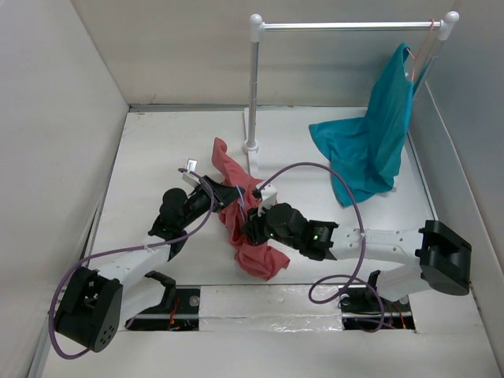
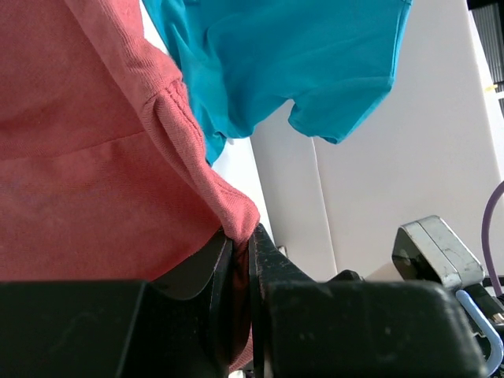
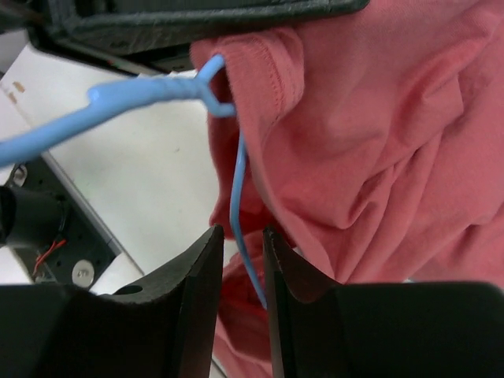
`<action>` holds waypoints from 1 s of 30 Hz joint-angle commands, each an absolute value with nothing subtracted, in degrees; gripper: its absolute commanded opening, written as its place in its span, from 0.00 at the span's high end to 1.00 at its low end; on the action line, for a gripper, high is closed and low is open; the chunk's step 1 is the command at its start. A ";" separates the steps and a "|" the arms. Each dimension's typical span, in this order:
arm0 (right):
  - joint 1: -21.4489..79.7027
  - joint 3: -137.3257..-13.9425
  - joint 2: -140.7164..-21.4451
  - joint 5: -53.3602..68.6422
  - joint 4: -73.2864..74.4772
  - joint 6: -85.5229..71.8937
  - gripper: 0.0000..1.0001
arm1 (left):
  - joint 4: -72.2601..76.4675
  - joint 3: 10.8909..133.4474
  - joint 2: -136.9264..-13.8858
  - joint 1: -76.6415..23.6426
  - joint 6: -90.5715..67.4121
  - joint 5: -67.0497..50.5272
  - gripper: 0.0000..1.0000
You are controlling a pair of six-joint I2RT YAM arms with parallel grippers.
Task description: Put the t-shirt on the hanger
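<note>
Salmon knit t-shirt point(image 3: 378, 157) bunched around thin wire hanger point(image 3: 126, 98).

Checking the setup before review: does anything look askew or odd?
The teal shirt on the rail hangs lopsided, its lower part draped on the table. The red t-shirt is bunched, with the hanger only partly under it.

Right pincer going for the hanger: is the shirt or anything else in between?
Nothing visible. The blue wire of the hanger runs into the gap between the parted jaws of the right pincer; the red shirt drapes beside and behind the wire, not in front.
</note>
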State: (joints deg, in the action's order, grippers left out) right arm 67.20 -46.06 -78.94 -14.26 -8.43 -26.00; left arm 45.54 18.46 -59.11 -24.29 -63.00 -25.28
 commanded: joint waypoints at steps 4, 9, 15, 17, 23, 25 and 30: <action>67.59 -47.11 -78.49 -21.35 -16.34 -27.69 0.84 | 44.39 20.57 -56.17 -24.87 -61.17 -24.18 1.00; 67.59 -45.18 -76.47 -22.41 -16.26 -27.69 1.00 | 40.70 22.58 -55.81 -24.87 -58.89 -23.12 1.00; 67.59 -41.93 -72.34 -20.04 -12.66 -28.65 1.00 | 32.62 29.78 -57.74 -24.87 -51.96 -18.55 0.56; 67.59 -40.96 -69.63 -20.13 -10.56 -28.74 1.00 | 30.34 31.28 -58.01 -24.35 -50.37 -16.53 0.47; 67.59 -41.31 -64.87 -20.83 -5.28 -27.16 1.00 | 22.51 36.12 -55.81 -23.73 -43.60 -4.15 0.42; 67.59 -42.01 -63.90 -20.83 -3.44 -27.16 1.00 | 22.06 35.86 -55.63 -23.73 -42.98 -1.16 0.39; 67.59 -42.27 -63.89 -19.60 -3.52 -26.28 1.00 | 24.43 37.87 -61.16 -23.20 -40.87 3.16 0.35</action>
